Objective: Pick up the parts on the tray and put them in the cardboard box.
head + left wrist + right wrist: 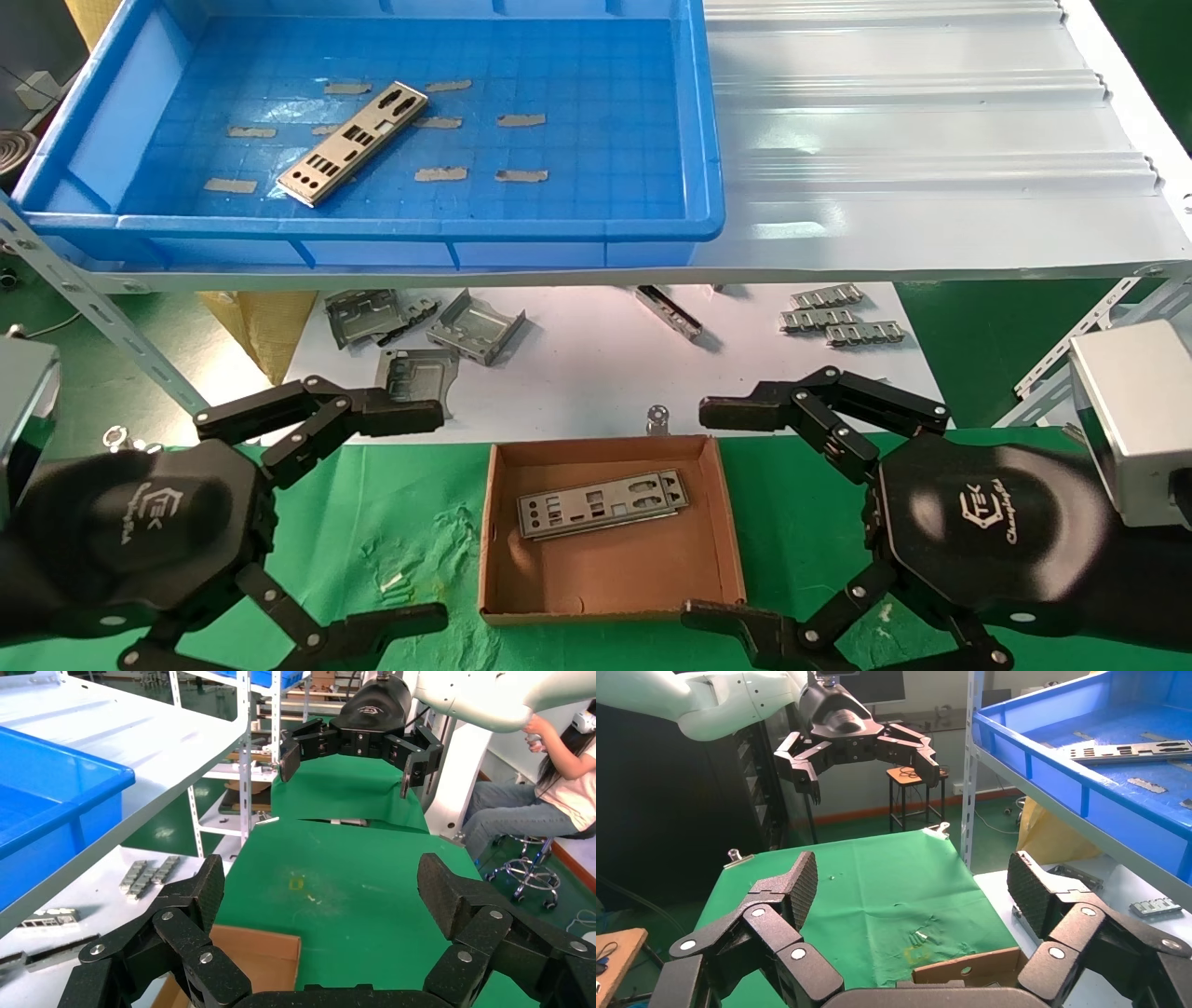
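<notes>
One silvery part (354, 142) lies slanted on the floor of the blue tray (372, 226) on the upper shelf, also seen in the right wrist view (1130, 749). A second part (603, 503) rests inside the cardboard box (605, 582) on the green cloth below. My left gripper (438, 517) hovers open just left of the box, empty. My right gripper (698, 513) hovers open just right of it, also empty. In the left wrist view a box corner (253, 955) shows under the left gripper (323, 896). The box wall (968, 966) lies below the right gripper (912, 881).
A white ribbed metal sheet (931, 140) lies right of the tray on the shelf. Under the shelf, folded grey brackets (428, 326) and toothed strips (843, 317) lie on a white surface behind the box. A seated person (555, 790) is beyond the table.
</notes>
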### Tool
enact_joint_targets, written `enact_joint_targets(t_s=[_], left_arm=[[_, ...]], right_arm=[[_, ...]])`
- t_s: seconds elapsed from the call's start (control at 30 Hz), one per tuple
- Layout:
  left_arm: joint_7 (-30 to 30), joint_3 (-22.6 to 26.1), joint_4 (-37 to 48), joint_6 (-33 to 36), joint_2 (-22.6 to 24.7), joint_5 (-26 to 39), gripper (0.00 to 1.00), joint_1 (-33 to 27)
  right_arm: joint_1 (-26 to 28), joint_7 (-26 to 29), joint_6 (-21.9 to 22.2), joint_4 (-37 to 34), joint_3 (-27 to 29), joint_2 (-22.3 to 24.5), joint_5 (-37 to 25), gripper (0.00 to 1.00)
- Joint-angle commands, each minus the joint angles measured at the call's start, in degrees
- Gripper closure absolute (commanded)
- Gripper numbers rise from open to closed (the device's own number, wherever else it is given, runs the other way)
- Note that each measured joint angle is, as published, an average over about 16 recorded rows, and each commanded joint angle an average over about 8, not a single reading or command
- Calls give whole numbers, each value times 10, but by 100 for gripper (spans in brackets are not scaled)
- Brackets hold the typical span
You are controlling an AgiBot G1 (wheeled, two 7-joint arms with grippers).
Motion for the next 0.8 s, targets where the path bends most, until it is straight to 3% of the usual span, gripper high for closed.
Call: enact_joint_targets(t_s=[0.03, 0.8], left_arm=[[0, 0, 0, 0, 0, 0, 0, 0], [0, 0, 0, 0, 0, 0, 0, 0]], right_arm=[[0, 0, 0, 0, 0, 0, 0, 0], [0, 0, 0, 0, 0, 0, 0, 0]])
